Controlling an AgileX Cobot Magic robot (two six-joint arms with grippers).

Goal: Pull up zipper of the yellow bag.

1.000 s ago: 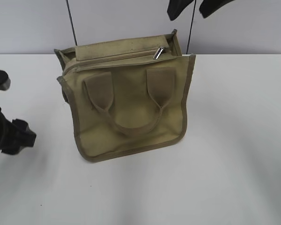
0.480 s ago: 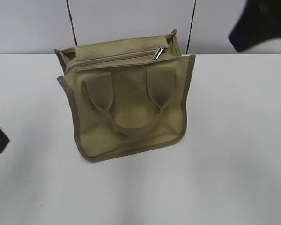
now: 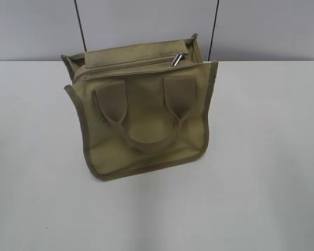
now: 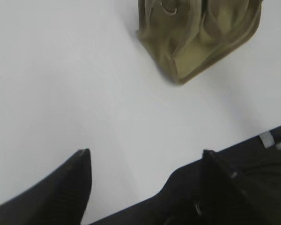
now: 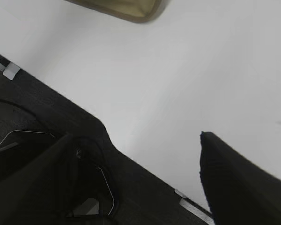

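Note:
The yellow bag point(image 3: 141, 117) lies on the white table point(image 3: 261, 157), its handle point(image 3: 146, 138) looped on two patches. The zipper point(image 3: 131, 66) runs along its top edge, with the silver pull tab point(image 3: 176, 59) at the right end. Neither gripper shows in the exterior view. In the left wrist view the bag point(image 4: 201, 37) lies far ahead at the top; my left gripper point(image 4: 145, 157) is open and empty over bare table. In the right wrist view only a corner of the bag point(image 5: 131, 9) shows at the top edge; my right gripper point(image 5: 136, 138) is open and empty.
A grey wall point(image 3: 146, 21) with two thin dark vertical lines stands behind the table. A black table-edge strip point(image 4: 271, 140) crosses the left wrist view at lower right and shows in the right wrist view point(image 5: 37, 98) at lower left.
Both arms have left the exterior view: the left one drew off the left edge, the right one off the upper right. The bag has not moved.

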